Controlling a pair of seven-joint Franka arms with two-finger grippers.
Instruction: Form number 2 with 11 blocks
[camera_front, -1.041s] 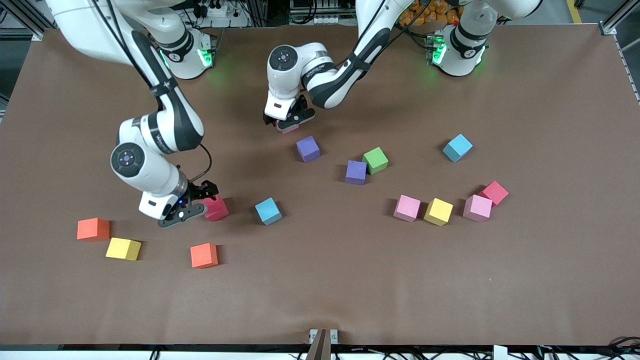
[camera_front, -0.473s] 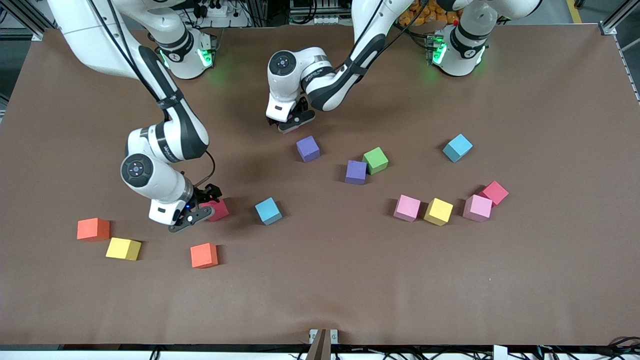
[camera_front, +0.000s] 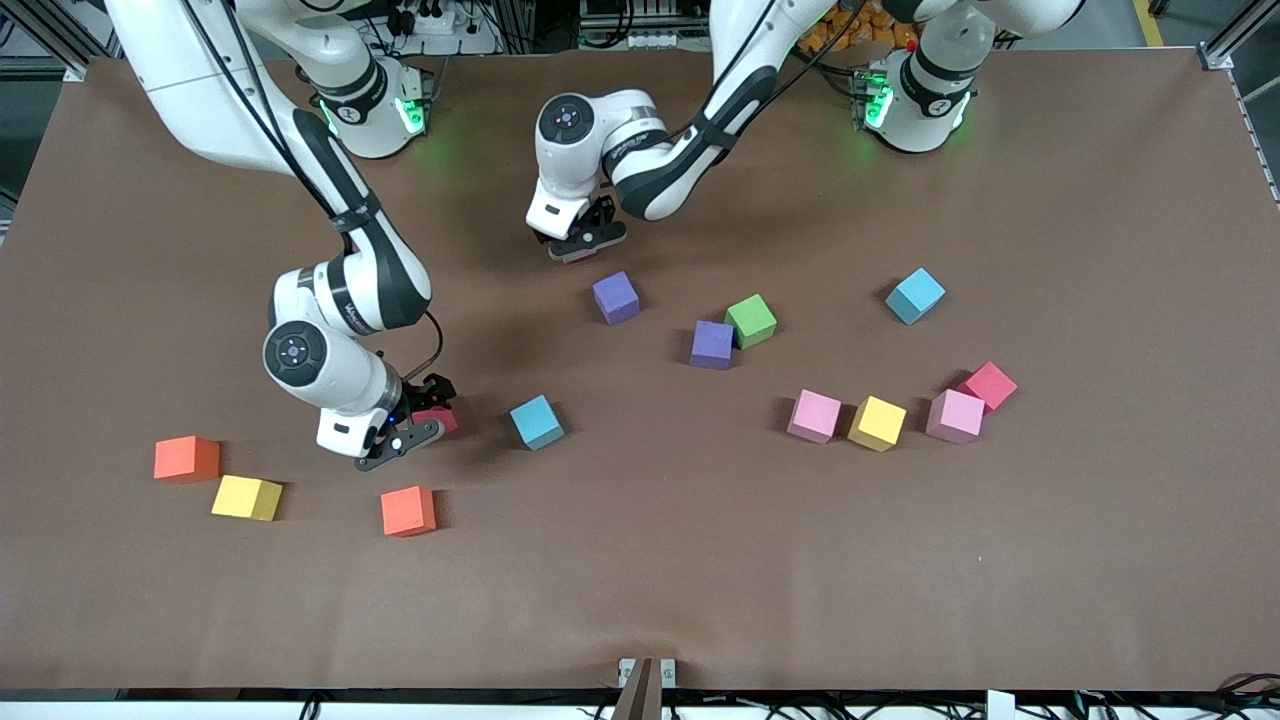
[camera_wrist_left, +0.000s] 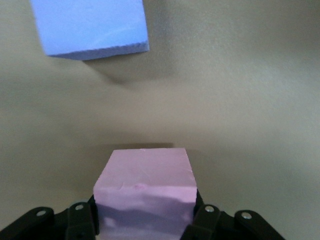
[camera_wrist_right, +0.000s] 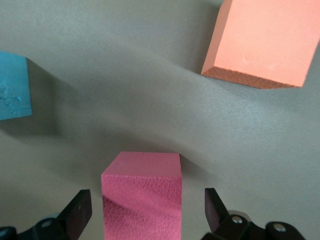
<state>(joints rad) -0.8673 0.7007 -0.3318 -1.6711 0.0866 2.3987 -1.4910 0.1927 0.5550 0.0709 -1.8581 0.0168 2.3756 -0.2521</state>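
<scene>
The blocks lie scattered singly on the brown table, and no number 2 is in view. My left gripper (camera_front: 580, 242) is low at the table, nearer the robots' bases than a purple block (camera_front: 615, 297). It is shut on a pink block (camera_wrist_left: 145, 182), with both fingers pressed against the block's sides. My right gripper (camera_front: 418, 420) is down at the table toward the right arm's end. It is open and straddles a red block (camera_wrist_right: 142, 200), with a gap on each side. A light blue block (camera_front: 537, 421) lies beside the red block (camera_front: 441, 420).
A second purple block (camera_front: 712, 344) and a green one (camera_front: 751, 320) touch mid-table. Toward the left arm's end lie light blue (camera_front: 915, 295), pink (camera_front: 814, 415), yellow (camera_front: 877, 423), pink (camera_front: 954, 415) and red (camera_front: 990, 385) blocks. Orange (camera_front: 186, 458), yellow (camera_front: 246, 497) and orange (camera_front: 408, 510) blocks lie near my right gripper.
My left gripper has closed onto the pink block. My right gripper has slid over the red block, which now stands between its open fingers.
</scene>
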